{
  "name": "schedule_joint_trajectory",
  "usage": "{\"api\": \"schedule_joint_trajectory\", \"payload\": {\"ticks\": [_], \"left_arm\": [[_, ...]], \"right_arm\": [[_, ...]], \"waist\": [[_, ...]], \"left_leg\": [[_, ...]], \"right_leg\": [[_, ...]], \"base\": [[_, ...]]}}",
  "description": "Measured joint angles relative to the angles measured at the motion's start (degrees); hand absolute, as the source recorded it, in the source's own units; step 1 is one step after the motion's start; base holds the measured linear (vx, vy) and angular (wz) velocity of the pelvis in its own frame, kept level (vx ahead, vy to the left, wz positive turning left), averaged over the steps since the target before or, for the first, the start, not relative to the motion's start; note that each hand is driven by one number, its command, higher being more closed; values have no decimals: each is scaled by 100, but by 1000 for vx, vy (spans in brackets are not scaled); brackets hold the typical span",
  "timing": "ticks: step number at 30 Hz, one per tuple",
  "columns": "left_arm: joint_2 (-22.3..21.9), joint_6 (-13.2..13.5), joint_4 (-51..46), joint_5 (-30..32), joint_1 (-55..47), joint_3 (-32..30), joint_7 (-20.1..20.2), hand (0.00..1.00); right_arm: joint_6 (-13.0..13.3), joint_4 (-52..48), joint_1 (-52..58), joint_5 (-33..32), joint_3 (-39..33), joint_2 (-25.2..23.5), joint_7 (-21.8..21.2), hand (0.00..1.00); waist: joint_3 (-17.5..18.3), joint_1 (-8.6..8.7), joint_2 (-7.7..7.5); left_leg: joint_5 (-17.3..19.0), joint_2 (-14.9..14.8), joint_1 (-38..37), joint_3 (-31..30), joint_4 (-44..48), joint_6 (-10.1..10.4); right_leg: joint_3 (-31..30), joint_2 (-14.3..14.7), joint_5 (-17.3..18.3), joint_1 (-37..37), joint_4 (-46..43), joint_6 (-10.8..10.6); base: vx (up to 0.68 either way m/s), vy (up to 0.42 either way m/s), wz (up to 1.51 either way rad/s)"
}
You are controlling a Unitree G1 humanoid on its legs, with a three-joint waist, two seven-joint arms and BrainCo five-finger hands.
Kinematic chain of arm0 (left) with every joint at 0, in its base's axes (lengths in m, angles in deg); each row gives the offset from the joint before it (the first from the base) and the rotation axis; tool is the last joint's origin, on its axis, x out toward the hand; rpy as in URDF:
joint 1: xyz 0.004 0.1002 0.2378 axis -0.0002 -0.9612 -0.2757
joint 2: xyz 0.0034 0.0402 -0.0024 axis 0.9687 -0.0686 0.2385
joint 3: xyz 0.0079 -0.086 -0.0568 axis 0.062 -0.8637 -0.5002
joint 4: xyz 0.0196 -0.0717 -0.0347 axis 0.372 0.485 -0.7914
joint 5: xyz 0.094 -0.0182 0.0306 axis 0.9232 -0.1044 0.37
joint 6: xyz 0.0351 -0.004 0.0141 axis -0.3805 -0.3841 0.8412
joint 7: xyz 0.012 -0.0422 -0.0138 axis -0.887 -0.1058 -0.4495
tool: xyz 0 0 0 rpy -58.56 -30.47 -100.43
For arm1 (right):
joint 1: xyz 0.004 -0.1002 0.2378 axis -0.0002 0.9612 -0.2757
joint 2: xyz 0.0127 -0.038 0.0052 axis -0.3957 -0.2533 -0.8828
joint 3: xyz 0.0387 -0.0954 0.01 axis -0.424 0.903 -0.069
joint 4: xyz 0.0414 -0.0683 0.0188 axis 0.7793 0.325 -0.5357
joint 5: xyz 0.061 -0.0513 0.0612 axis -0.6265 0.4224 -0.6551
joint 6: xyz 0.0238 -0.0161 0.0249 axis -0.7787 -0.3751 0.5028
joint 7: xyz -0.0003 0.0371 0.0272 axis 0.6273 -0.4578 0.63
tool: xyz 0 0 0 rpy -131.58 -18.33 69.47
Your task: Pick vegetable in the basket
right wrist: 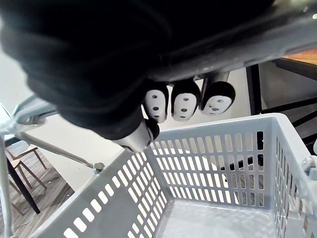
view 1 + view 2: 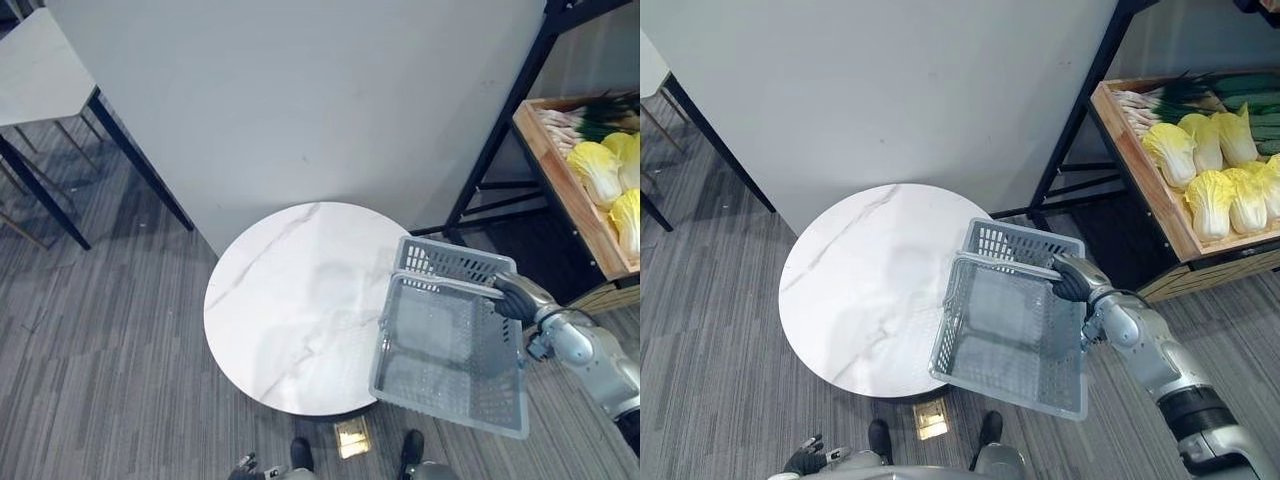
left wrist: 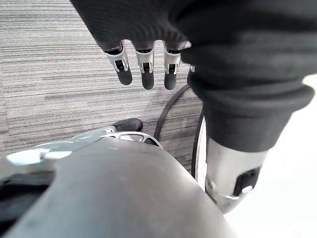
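Observation:
A grey plastic basket (image 2: 445, 262) hangs empty over the right edge of the round white marble table (image 2: 290, 300). My right hand (image 2: 1072, 278) is shut on its handle (image 2: 1005, 265); in the right wrist view the fingers (image 1: 184, 101) curl over the bar above the slotted basket wall (image 1: 213, 163). The vegetables are off to the right: yellow-green cabbages (image 2: 1210, 200) and green onions (image 2: 1180, 95) lie in a wooden crate (image 2: 1140, 170). My left hand (image 3: 143, 69) hangs low beside me over the carpet with straight fingers, holding nothing.
A black metal shelf frame (image 2: 500, 130) carries the crate, just right of the table. A tall white panel (image 2: 300, 90) stands behind the table. Another white table with dark legs (image 2: 40, 70) is at the far left. Grey striped carpet lies all around.

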State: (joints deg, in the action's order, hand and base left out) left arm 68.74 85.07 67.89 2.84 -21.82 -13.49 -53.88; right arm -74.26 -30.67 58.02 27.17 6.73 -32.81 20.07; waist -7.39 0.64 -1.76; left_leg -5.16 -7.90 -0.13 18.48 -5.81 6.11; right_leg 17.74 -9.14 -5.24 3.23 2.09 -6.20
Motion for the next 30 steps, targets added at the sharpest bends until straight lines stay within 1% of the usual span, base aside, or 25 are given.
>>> {"api": "schedule_joint_trajectory", "payload": {"ticks": [3, 4, 5, 6, 7, 8, 10, 11, 12, 13, 14, 15, 16, 17, 18, 19, 20, 21, 22, 23, 25, 26, 27, 28, 30], "left_arm": [[-70, -1, -21, -3, -139, -168, -4, 0], [-66, -1, -32, -3, -141, -174, -4, 0], [-65, -2, -38, -3, -140, -170, -4, 0], [-64, -1, -39, -3, -139, -166, -4, 0], [-50, -1, -30, -3, -123, -139, -6, 0], [-34, -1, -27, -2, -115, -111, -6, 0], [31, 6, -34, 9, -19, -6, -14, 0], [116, 7, -45, 33, 61, 87, -16, 0], [153, 8, -69, 54, 93, 95, -12, 0], [248, 3, -85, 123, 142, 126, -16, 0], [217, 8, -79, 247, 160, 144, -16, 0], [182, 16, -84, 271, 171, 118, -18, 0], [185, 18, -99, 272, 164, 113, -15, 0], [233, 7, -85, 271, 119, 130, -7, 0], [238, 7, -91, 270, 89, 179, -7, 0], [267, 8, -90, 268, 35, 257, -6, 0], [270, 9, -89, 268, 44, 282, -6, 0], [271, 10, -92, 268, 54, 302, -1, 0], [271, 11, -92, 268, 54, 304, 8, 0], [269, 10, -89, 268, 62, 301, 11, 0], [263, 8, -86, 267, 67, 292, 15, 0], [258, 10, -101, 266, 95, 277, 14, 0], [253, 8, -92, 266, 115, 260, 12, 0], [216, 8, -88, 266, 123, 182, 4, 0], [159, 4, -78, 267, 106, 91, -6, 0]], "right_arm": [[8, -6, 214, 1, -170, -83, 0, 100], [10, -27, 339, -2, -364, -155, 2, 100], [7, -98, 474, -2, -516, -182, 7, 100], [7, -152, 555, -2, -598, -182, 7, 100], [1, -259, 717, 8, -821, -243, 9, 100], [-3, -320, 799, 20, -957, -303, 14, 100], [-12, -458, 905, 45, -1308, -529, 56, 100], [-60, -634, 944, 48, -1453, -745, 128, 100], [-75, -745, 980, 54, -1488, -808, 143, 100], [-96, -861, 1069, 62, -1514, -958, 147, 100], [-151, -860, 1099, 101, -1503, -1062, 148, 100], [-187, -859, 1026, 107, -1350, -1134, 147, 100], [-193, -859, 989, 107, -1255, -1122, 143, 100], [-192, -841, 981, 107, -1176, -1127, 144, 100], [-193, -778, 937, 107, -1100, -1122, 143, 100], [-191, -758, 826, 109, -1036, -1120, 136, 100], [-187, -761, 788, 109, -1034, -1119, 137, 100], [-164, -771, 679, 99, -973, -1126, 138, 100], [-137, -777, 636, 95, -920, -1133, 138, 100], [-116, -779, 601, 95, -859, -1148, 137, 100], [-90, -795, 606, 102, -801, -1237, 135, 100], [-93, -800, 605, 108, -735, -1258, 133, 100], [-103, -798, 604, 109, -685, -1256, 131, 100], [-134, -786, 621, 109, -601, -1262, 128, 100], [-192, -772, 700, 114, -562, -1247, 109, 100]], "waist": [[33, -21, -7], [41, -21, -29], [37, -1, -39], [34, 19, -44], [-5, 82, -111], [-1, 94, -109], [-1, 120, -117], [7, 222, -154], [2, 259, -200], [-20, 273, -330], [14, 255, -177], [-35, 225, -176], [-43, 224, -177], [-48, 221, -193], [-16, 213, -248], [-2, 112, -268], [2, 64, -267], [18, 57, -258], [60, 62, -277], [82, 58, -280], [193, 51, -315], [226, 53, -329], [226, 48, -327], [227, 47, -279], [274, 45, -132]], "left_leg": [[97, -1, -236, 85, 40, 1], [241, -8, -192, 114, 239, -13], [425, -10, -127, 121, 532, -27], [515, -7, -102, 127, 690, -49], [724, -2, -53, 152, 1053, -99], [826, -15, 26, 170, 1241, -110], [1160, -118, 414, 380, 1873, -168], [1420, -208, 749, 563, 2426, -228], [1496, -218, 904, 633, 2656, -309], [1554, -129, 979, 799, 2760, -411], [1542, -217, 847, 1053, 2335, -612], [1490, -362, 700, 1537, 2174, -757], [1498, -413, 676, 1687, 2174, -771], [1542, -450, 576, 1942, 2167, -844], [1545, -438, 434, 2208, 2088, -862], [1549, -441, 223, 2661, 1973, -870], [1551, -453, 157, 2866, 1941, -873], [1530, -468, 98, 3295, 1857, -902], [1485, -466, 101, 3556, 1783, -915], [1434, -478, 112, 3828, 1729, -904], [1331, -521, 239, 4249, 1684, -904], [1272, -566, 340, 4511, 1718, -927], [1231, -601, 380, 4620, 1737, -943], [1180, -733, 411, 4836, 1842, -963], [1144, -977, 391, 5035, 2066, -969]], "right_leg": [[-80, -2, 9, -180, -46, -1], [-123, -45, 92, -137, -184, -41], [-175, -131, 270, -54, -474, -76], [-198, -191, 363, -10, -654, -98], [-304, -301, 461, 99, -1014, -123], [-363, -327, 474, 156, -1077, -137], [-596, -336, 398, 397, -1128, -225], [-764, -324, 320, 682, -1038, -299], [-870, -362, 276, 804, -1023, -339], [-884, -419, 293, 817, -622, -399], [-632, -391, 492, 643, -328, -427], [-279, -410, 481, 981, -1376, 144], [-100, -431, 578, 1096, -2083, 305], [172, -563, 786, 1051, -3128, 551], [367, -618, 913, 834, -3492, 668], [525, -684, 1018, 553, -3698, 724], [574, -739, 1018, 437, -3814, 724], [685, -919, 1018, 196, -4048, 723], [695, -1016, 1017, 92, -4086, 723], [691, -1098, 1004, 1, -4042, 703], [676, -1153, 864, -175, -3574, 482], [712, -1140, 744, -283, -2988, 179], [726, -1067, 862, -329, -2636, -7], [848, -911, 1000, -483, -2022, -198], [898, -601, 1033, -728, -1264, -239]], "base": [[38, 6, -12], [6, 33, -14], [-12, 39, -9], [-26, 71, -12], [-33, 72, -14], [-31, 77, -35], [-116, 115, -54], [-194, 181, -60], [-186, 199, -81], [-143, 203, -87], [-186, 233, -135], [-140, 225, -130], [-101, 235, -136], [-20, 234, -116], [-50, 246, -165], [-56, 181, -156], [-128, 173, -192], [-124, 114, -156], [-152, 93, -168], [-148, 0, -150], [-158, -72, -133], [-110, -135, -99], [-115, -232, -117], [-66, -234, -99], [-45, -348, -84]]}}
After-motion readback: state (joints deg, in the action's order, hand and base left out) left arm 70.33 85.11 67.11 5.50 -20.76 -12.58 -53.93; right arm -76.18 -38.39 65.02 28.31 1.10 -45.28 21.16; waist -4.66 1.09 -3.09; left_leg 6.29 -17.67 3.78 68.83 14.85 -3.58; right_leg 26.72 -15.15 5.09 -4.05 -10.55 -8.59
